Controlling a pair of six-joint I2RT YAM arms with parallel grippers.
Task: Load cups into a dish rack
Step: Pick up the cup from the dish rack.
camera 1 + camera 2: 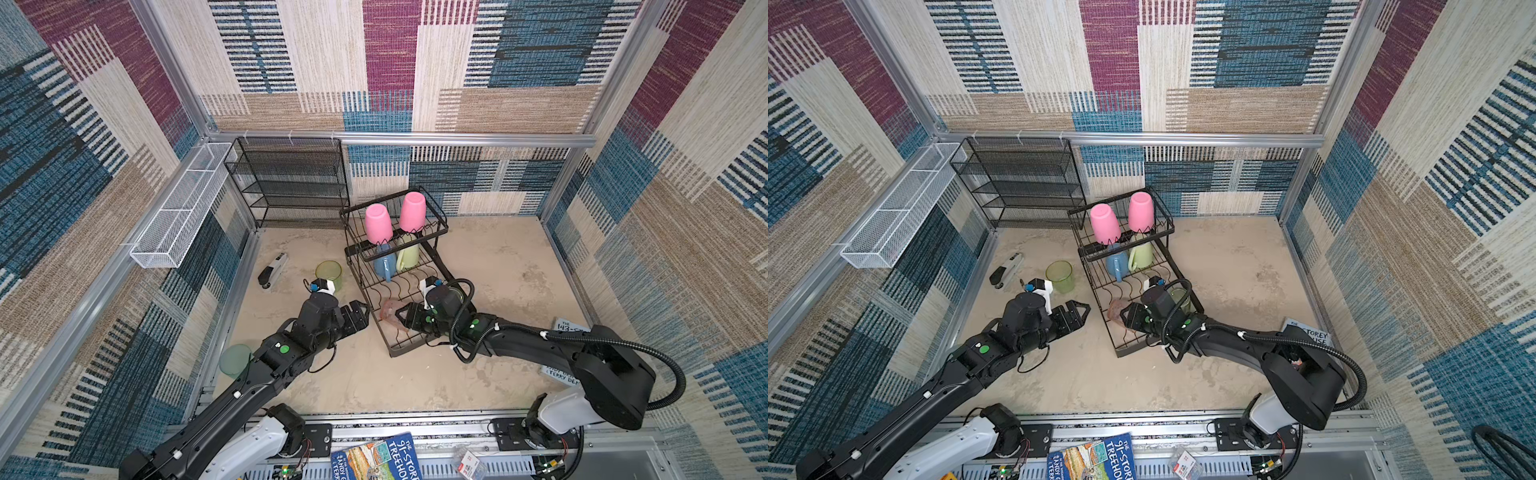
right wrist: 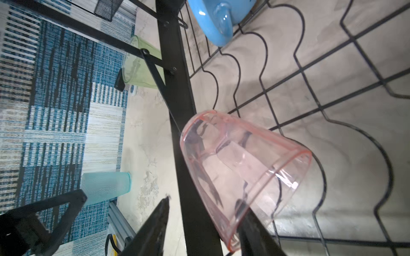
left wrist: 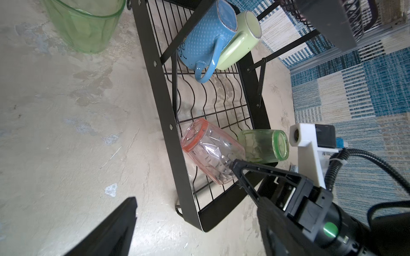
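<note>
Two claws, two different stories. Your right claw was apart at the mouth end of the clear-pink tumbler. That cup lay tilted in the lower tray of the dish rack, near the front corner. One finger touched the cup's wall and the other sat clear of it over the rack's frame. That arm reached in low from the right, wrist bent toward the rack. Your left claw hung wide apart over the worktop, just beside the rack, holding nothing.

Right fingers at clear-pink tumbler in dish rack; left fingers spread.
</note>
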